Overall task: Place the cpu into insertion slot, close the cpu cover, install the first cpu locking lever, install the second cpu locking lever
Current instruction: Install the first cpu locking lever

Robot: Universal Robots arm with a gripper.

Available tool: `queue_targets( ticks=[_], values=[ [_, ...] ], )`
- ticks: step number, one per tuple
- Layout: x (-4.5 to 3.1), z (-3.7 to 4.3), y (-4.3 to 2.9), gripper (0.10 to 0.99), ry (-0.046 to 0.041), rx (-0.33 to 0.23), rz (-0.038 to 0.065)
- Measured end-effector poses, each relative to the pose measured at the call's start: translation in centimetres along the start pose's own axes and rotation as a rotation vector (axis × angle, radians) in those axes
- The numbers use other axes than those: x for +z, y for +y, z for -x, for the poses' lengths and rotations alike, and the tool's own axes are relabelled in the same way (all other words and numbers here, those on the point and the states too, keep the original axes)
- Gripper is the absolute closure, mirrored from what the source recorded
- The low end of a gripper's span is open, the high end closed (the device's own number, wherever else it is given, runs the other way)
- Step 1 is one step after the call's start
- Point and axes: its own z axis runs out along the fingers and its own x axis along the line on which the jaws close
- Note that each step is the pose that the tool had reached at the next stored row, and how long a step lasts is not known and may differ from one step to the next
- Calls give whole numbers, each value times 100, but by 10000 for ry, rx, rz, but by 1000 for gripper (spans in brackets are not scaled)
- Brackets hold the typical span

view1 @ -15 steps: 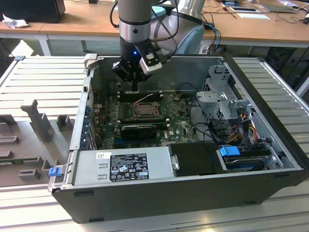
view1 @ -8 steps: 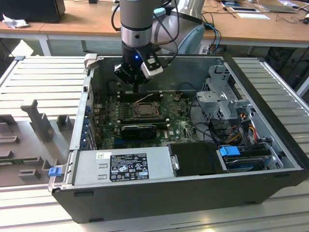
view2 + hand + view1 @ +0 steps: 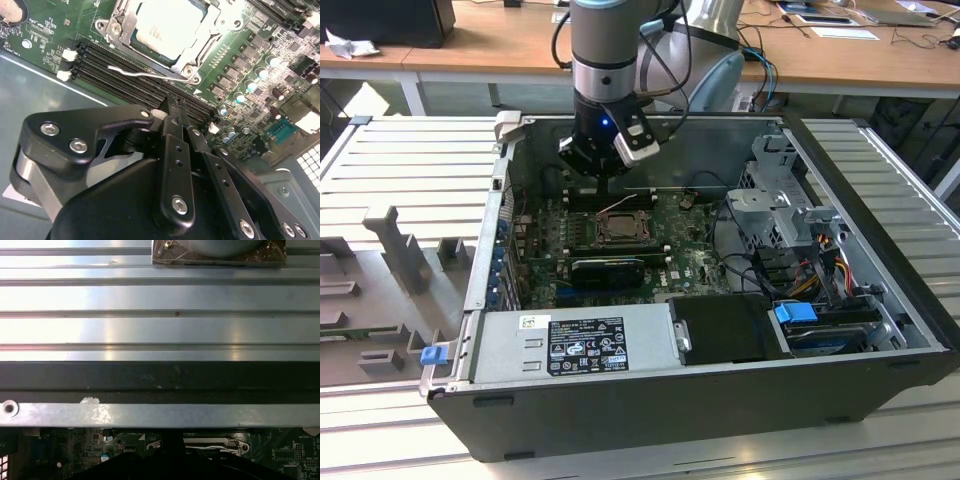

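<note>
The cpu [image 3: 167, 27] lies silver side up in the insertion slot [image 3: 620, 229] on the green board. The silvery cpu cover [image 3: 121, 26] is folded down around it, framing the chip. One thin wire locking lever [image 3: 145, 75] juts out over the black memory slots [image 3: 125, 65], unlatched; in the exterior view this lever [image 3: 615, 206] slants up toward the gripper. My gripper [image 3: 604, 168] hangs above the far side of the socket. Its black fingers [image 3: 176, 130] meet at the tips, shut with nothing between them; the gripper [image 3: 172, 106] ends just short of the lever.
The board sits deep in an open computer case [image 3: 650, 385], with a grey power supply [image 3: 575, 345] at the near side and drive cages [image 3: 785, 210] with cables on the exterior view's right. A black expansion card [image 3: 605, 268] lies beside the socket. Ribbed aluminium table [image 3: 160, 300] surrounds the case.
</note>
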Motion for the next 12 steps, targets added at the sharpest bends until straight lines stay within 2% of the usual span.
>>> queue_targets(
  ticks=[2, 6, 9, 12],
  values=[
    [5, 19, 0, 980, -2, 2, 1],
    [35, 165, -3, 980, -1, -1, 1],
    [88, 206, -7, 980, -3, -80, 0],
    [106, 234, -6, 980, -3, -82, -2]
  ],
)
